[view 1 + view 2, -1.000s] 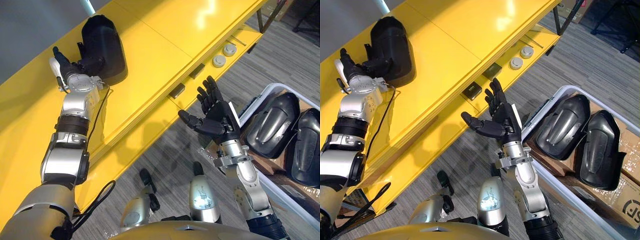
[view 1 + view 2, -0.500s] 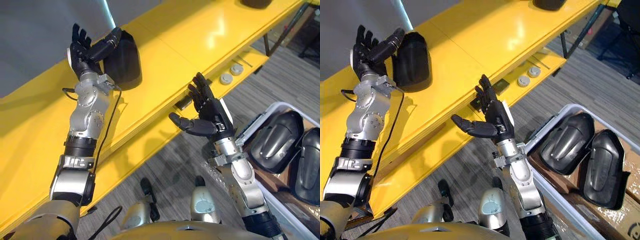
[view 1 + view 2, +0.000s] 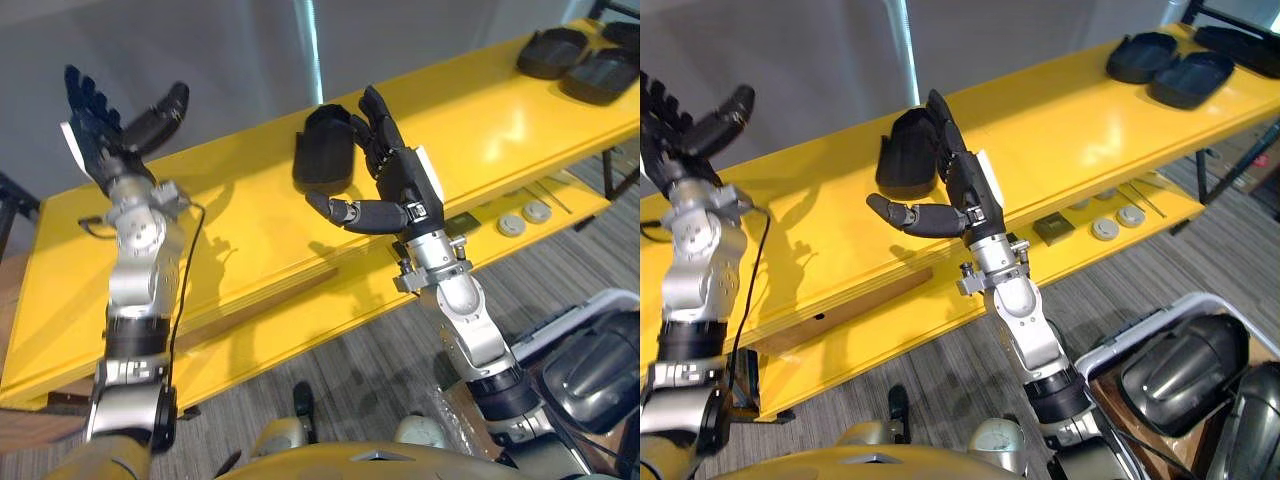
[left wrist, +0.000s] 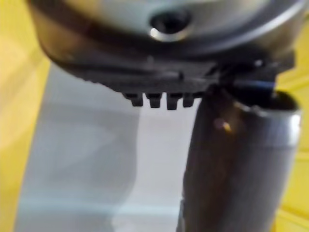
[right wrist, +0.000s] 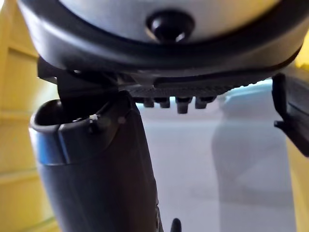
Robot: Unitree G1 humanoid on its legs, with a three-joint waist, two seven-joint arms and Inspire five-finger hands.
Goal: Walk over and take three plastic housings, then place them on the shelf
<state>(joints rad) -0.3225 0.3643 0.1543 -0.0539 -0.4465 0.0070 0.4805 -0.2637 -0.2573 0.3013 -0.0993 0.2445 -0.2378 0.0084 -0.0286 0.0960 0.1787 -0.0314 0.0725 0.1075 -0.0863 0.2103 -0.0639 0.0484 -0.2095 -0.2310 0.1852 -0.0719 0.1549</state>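
Left eye view has the left arm coming up from 7 o'clock, forearm nearly upright, with the left hand raised at 10 o'clock above the back edge of the yellow shelf. Its fingers are straight and fanned, its thumb is spread wide toward 2 o'clock, and it has hold of nothing. The right arm climbs from 5 o'clock, and the right hand sits near the middle with its palm facing 9 o'clock. Its fingers stand straight toward 11 o'clock, its thumb juts out toward 9 o'clock, and the hand is empty too. One black plastic housing lies on the top board of the shelf at 10 o'clock from the right hand. The fingertips overlap its right edge, and I cannot tell whether they touch it. Three more housings lie close together, hollow side up, on the same board at 1 o'clock, well apart from both hands. On the lower board, at 3 o'clock from the right wrist, sit a small dark block and two round discs. On the floor at 5 o'clock stands a white-rimmed bin holding further black housings. The left wrist view shows that hand's thumb sticking out against a grey wall.
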